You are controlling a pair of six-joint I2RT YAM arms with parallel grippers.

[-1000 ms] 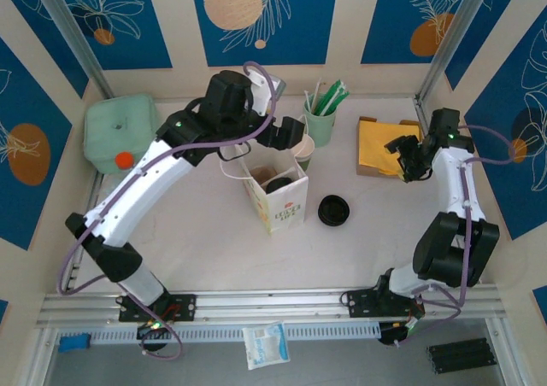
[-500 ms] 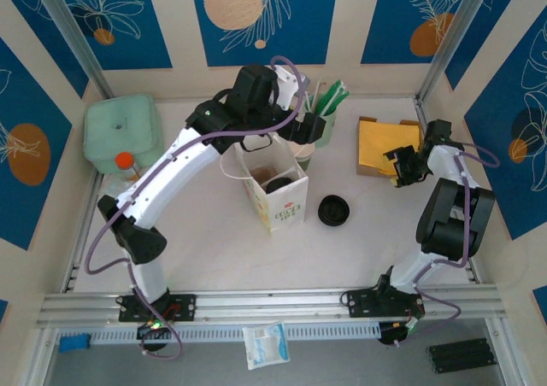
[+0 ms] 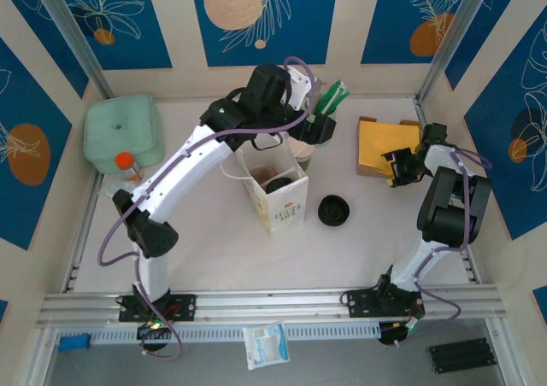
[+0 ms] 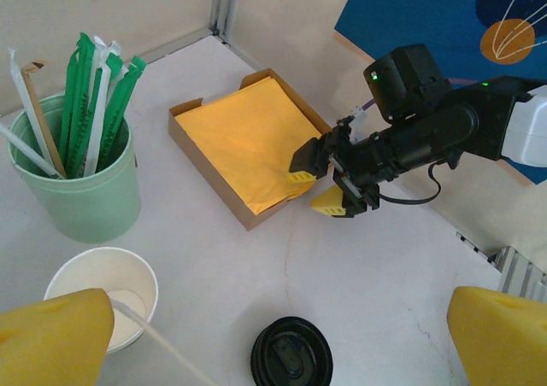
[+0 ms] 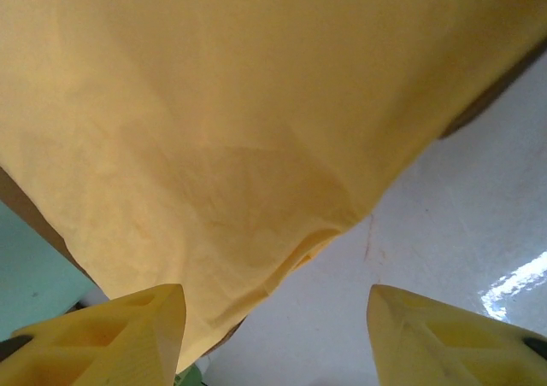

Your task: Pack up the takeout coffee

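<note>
Behind the bag (image 3: 278, 200), just beside the straw cup (image 4: 81, 194), stands the coffee (image 4: 101, 294). It is upright and without its lid (image 4: 291, 353), which lies apart on the bench (image 4: 402, 275). The left fingers (image 4: 55, 343) hang above this spot, spread as wide as they go, and hold nothing. The right fingers (image 4: 329, 202) are at the corner of the yellow napkins (image 4: 244, 138). They are half apart, one on each side of the edge, and not pinching yet.

I judge that the step in hand is to take the yellow napkins with the right fingers. To take the coffee well, the left fingers should come down on both sides of the wall, under the rim, and close softly (an open paper cup bends easily). They must keep away from the straw cup, and then lift straight up so that nothing tips.
</note>
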